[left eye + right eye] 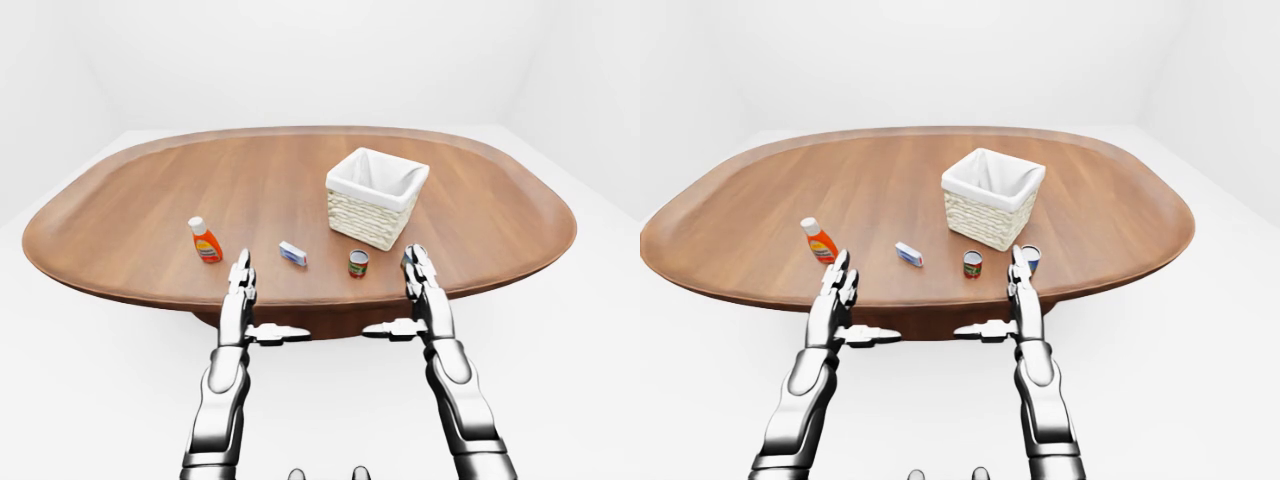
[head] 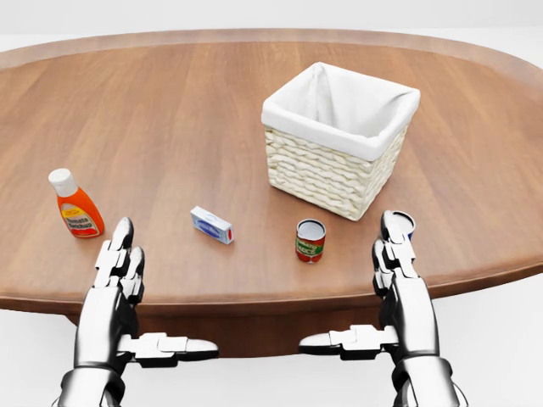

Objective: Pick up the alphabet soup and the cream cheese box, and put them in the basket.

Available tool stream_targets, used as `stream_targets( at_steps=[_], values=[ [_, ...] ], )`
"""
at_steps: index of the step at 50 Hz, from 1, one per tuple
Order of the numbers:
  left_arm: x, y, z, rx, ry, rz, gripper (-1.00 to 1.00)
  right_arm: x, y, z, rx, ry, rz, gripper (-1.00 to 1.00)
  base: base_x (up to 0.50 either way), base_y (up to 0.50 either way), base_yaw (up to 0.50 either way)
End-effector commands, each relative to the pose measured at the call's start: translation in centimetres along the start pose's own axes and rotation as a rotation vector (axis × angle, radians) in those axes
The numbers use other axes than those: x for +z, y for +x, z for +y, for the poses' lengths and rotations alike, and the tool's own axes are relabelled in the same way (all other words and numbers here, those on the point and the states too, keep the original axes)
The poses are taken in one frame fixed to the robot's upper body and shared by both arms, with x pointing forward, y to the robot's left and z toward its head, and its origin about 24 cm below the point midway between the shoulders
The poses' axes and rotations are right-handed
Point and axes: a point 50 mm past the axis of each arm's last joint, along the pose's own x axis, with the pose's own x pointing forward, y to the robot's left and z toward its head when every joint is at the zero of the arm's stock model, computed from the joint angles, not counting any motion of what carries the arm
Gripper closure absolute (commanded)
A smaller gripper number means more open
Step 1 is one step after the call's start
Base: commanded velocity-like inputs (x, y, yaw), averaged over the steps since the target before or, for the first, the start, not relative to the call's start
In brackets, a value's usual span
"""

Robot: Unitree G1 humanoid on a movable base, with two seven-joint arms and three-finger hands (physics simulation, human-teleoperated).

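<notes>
Nothing is in the basket (image 2: 327, 174) yet — both jobs are still to do. The tomato sauce (image 2: 310, 241) can stands on the table (image 2: 212, 110) at about 7 o'clock from the basket. The cream cheese box (image 2: 211, 225) lies at 9 o'clock from the can. The left hand (image 2: 119, 267) and right hand (image 2: 397, 259) hold nothing, fingers straight, thumbs spread wide. Another can (image 1: 1031, 258) hides behind the right hand — hard to read.

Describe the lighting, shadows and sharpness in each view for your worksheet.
Head view: even, soft light, only faint shadows under the basket and sauce can, everything sharp. Eye views: the same flat light, white surroundings, no glare on the table, no blur.
</notes>
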Motion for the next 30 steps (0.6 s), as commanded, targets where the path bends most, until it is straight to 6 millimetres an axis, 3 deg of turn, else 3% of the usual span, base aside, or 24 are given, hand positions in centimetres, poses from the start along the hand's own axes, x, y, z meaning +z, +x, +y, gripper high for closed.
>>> stream_targets(
  at_steps=[1, 30],
  values=[
    [-0.13, -0.04, 0.46, -0.017, 0.018, -0.001, -1.0, -0.18, 0.24, -0.65, 0.0, 0.003, 0.008, -1.0, 0.0, 0.0, 0.0],
    [-0.15, -0.09, 0.45, -0.014, 0.024, -0.005, -1.0, -0.2, 0.16, -0.52, 0.002, -0.01, 0.017, -1.0, 0.0, 0.0, 0.0]
  ],
)
